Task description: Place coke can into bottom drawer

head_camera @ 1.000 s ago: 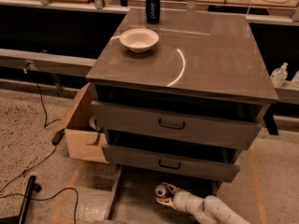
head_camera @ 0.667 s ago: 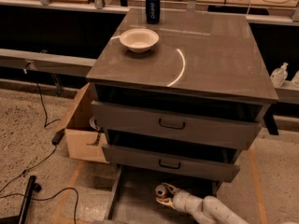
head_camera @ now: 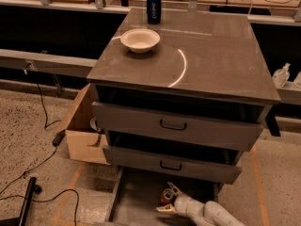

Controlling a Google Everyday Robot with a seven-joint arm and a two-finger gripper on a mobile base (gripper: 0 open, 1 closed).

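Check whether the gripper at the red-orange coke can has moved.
No. The gripper, open at the coke can, stays over the grey bottom drawer, below the lowest black handle.

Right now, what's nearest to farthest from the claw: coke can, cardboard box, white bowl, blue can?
From the gripper, low over the bottom drawer:
1. coke can, at the gripper.
2. cardboard box, floor, left.
3. white bowl, up on top.
4. blue can, back edge.

Speckled floor (head_camera: pixel 28 126), crossed by black cables (head_camera: pixel 58 138). Grey cabinet (head_camera: pixel 211 60) with a glossy top, streaked by a curved arc of light. Open cardboard box (head_camera: pixel 82 140) just beside it. Long benches (head_camera: pixel 61 4) behind, dark underneath. Gripper (head_camera: pixel 168 199) low at the cabinet's foot.
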